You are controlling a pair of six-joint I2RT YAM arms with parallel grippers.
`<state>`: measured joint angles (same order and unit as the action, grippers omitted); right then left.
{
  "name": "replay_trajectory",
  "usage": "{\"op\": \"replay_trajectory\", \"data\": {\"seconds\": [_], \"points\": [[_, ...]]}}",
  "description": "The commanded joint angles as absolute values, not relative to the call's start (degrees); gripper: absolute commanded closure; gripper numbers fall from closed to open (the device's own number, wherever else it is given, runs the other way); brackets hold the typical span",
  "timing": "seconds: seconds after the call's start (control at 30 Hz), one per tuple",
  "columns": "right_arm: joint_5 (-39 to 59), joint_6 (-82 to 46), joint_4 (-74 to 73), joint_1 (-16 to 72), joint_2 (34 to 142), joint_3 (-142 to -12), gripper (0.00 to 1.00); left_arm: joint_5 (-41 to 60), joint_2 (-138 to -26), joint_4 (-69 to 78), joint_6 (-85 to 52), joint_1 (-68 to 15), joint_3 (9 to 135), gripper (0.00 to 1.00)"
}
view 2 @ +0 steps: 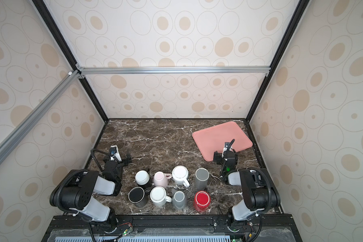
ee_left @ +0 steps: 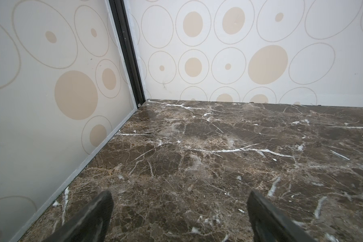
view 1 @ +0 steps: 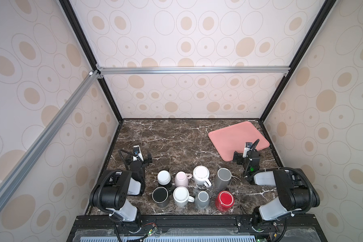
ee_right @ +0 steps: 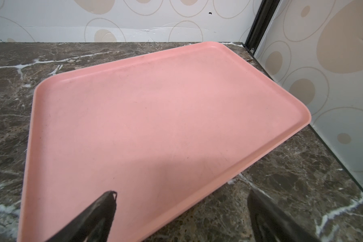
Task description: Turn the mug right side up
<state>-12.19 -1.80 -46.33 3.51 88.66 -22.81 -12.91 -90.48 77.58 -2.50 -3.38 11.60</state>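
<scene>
Eight mugs [view 1: 180, 196] in two rows at near edge of surface [view 1: 176, 142], centred. Left fingers [ee_left: 88, 220] apart over bare surface — right fingers [ee_right: 96, 213] apart over pink tray [ee_right: 155, 104] edge, nothing held.

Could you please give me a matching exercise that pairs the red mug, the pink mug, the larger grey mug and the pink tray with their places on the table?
Things:
1. red mug
2. pink mug
3. larger grey mug
4. pink tray

Places:
A. far right corner of the tabletop
B. near row of mugs, right end
C. far row of mugs, right end
D. far row of mugs, second from the left

Pairs: 1-B, 2-D, 3-C, 4-A.
</scene>
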Motion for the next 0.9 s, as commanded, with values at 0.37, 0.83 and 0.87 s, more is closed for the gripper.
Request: {"op": "replay_trajectory", "data": {"seconds": [0.37,0.83,0.87], "points": [[-16.4,-3.0,-38.6,3.3,84.8,-27.0,0.00,-18.4,-81.5,74.0,-3.1,-3.2,11.1,0.01],[-33.8,-45.0,14.3,2.5,82.4,-52.0,0.00,-29.5,-63.1,52.4,-36.7,-3.2,19.2,0.01],[-26.8,-41.7,12.1,1.2,83.2,-52.2,0.01,-31.9,-61.3,46.2,-44.0,-3.1,20.0,0.01]]}}
